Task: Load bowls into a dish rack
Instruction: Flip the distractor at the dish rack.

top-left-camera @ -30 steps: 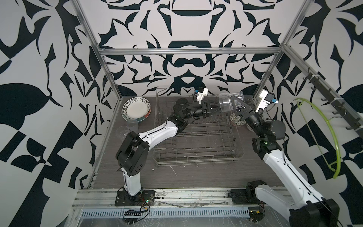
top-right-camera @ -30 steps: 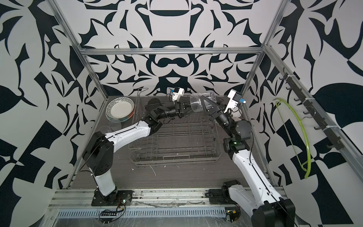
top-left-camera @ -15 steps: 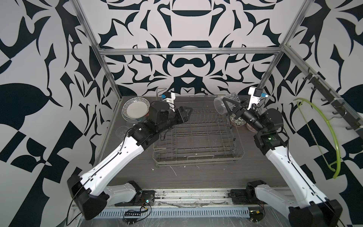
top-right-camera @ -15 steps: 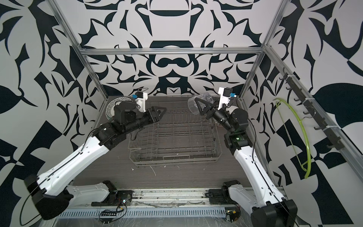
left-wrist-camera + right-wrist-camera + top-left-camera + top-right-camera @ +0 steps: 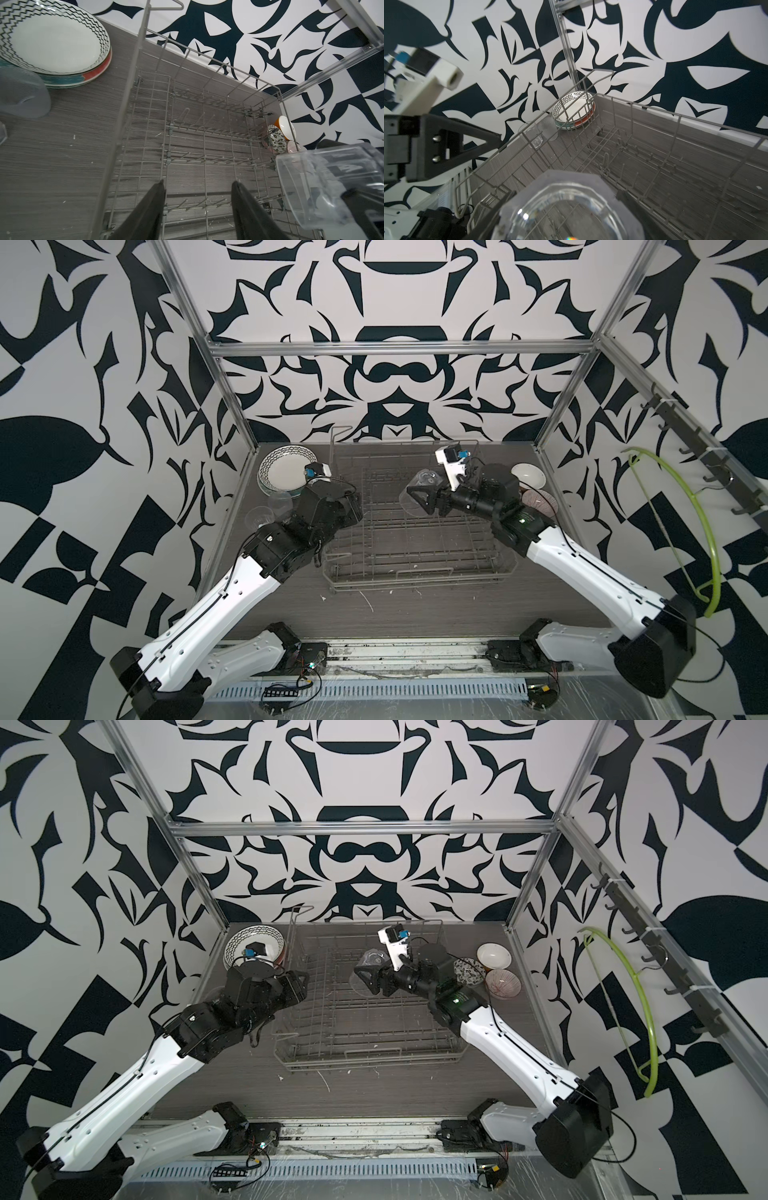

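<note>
The dish rack is seen in the middle of the worktop. The three bowls are grouped on the worktop just past the rack's right side, toward the far right corner. The orange bowl is set farthest back, the floral bowl is closest to the rack, and the striped bowl is the nearest of the three. All three are standing outside the rack.

The right pincer is held above the middle of the far half of the rack. It is pinching a clear glass, which is tilted. The left pincer is held over the rack's left edge, with its jaws spread and nothing between them.

At the far left a stack of plates is set on the worktop. Two more glasses are standing just on the near side of it.
</note>
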